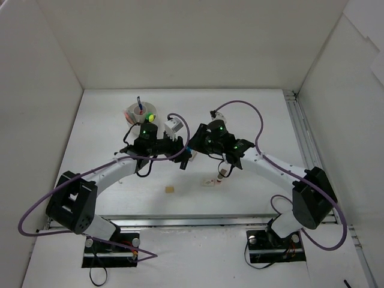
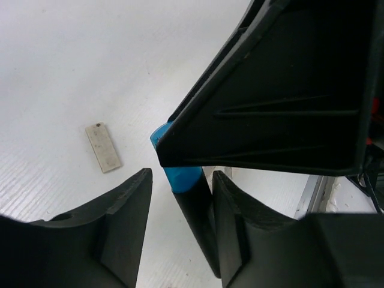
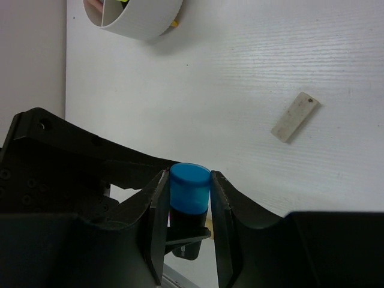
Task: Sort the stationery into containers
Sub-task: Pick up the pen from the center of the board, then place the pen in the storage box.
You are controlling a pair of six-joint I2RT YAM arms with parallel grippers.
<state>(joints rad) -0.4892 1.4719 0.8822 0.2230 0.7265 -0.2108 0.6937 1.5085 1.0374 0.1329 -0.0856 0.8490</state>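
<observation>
A black marker with a blue cap (image 1: 188, 149) is held in the air between both grippers at the table's middle. My right gripper (image 3: 189, 177) is shut on the blue cap (image 3: 190, 187). My left gripper (image 2: 183, 175) is open around the marker's black body (image 2: 195, 219). The body lies against its right finger, with a gap to the left one. The round white divided pot (image 1: 141, 112) stands at the back left with pens in it; its edge also shows in the right wrist view (image 3: 141, 18). A flat beige eraser (image 2: 104, 147) lies on the table, and it also shows in the right wrist view (image 3: 294, 117).
A small beige eraser (image 1: 170, 189) lies near the front. A small white item (image 1: 210, 182) and a pen (image 1: 222, 173) lie under the right arm. White walls enclose the table on three sides. A metal rail (image 1: 300, 129) runs along the right side.
</observation>
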